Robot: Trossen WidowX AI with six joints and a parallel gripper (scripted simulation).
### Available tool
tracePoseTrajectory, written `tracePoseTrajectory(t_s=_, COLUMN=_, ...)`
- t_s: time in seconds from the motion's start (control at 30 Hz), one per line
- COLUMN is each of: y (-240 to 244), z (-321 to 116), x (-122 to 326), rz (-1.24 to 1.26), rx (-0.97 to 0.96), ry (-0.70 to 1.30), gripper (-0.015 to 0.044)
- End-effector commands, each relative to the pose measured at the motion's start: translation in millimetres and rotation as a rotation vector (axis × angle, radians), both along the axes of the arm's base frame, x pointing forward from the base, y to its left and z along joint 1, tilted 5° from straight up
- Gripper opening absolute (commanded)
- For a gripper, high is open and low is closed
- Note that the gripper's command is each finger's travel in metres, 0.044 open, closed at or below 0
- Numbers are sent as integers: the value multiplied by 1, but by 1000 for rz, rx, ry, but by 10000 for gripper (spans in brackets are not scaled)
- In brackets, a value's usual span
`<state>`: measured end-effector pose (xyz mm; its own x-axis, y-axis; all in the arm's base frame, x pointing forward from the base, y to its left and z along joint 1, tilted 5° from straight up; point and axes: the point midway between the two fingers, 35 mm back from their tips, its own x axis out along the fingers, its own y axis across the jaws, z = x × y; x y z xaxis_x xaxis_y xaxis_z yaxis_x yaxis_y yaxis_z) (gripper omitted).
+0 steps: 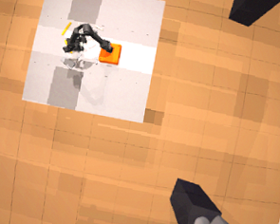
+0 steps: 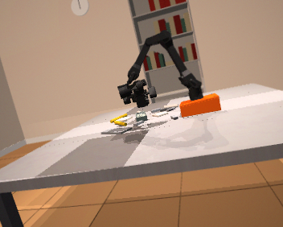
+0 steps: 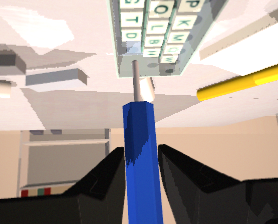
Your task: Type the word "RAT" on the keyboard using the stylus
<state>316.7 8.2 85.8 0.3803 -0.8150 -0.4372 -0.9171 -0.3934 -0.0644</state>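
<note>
My gripper (image 3: 141, 153) (image 2: 137, 96) (image 1: 72, 43) is shut on a blue stylus (image 3: 142, 150) with a thin grey tip (image 3: 135, 80). In the wrist view the tip points at the near edge of the keyboard (image 3: 155, 35), close to the end of its rows of pale keys. I cannot tell whether the tip touches a key. In the exterior view the gripper hangs just above the small keyboard (image 2: 140, 117) on the white desk (image 2: 225, 129). In the top view the arm hides the keyboard.
A yellow pencil-like rod (image 3: 240, 82) (image 2: 119, 120) (image 1: 66, 27) lies beside the keyboard. The arm's orange base (image 2: 200, 105) (image 1: 111, 54) stands to the right. Small flat items (image 2: 162, 110) lie between the base and the keyboard. A bookshelf (image 2: 169, 36) stands behind the desk.
</note>
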Motion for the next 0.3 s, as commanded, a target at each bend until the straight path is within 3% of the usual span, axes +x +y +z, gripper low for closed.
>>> tracePoseTrajectory(t_s=0.0, y=0, z=6, x=-1, rz=-1, rx=3, ry=-6, gripper=81)
tracePoseTrajectory(t_s=0.27, y=0, z=3, x=-1, rz=0, rx=-1, ry=3, gripper=81)
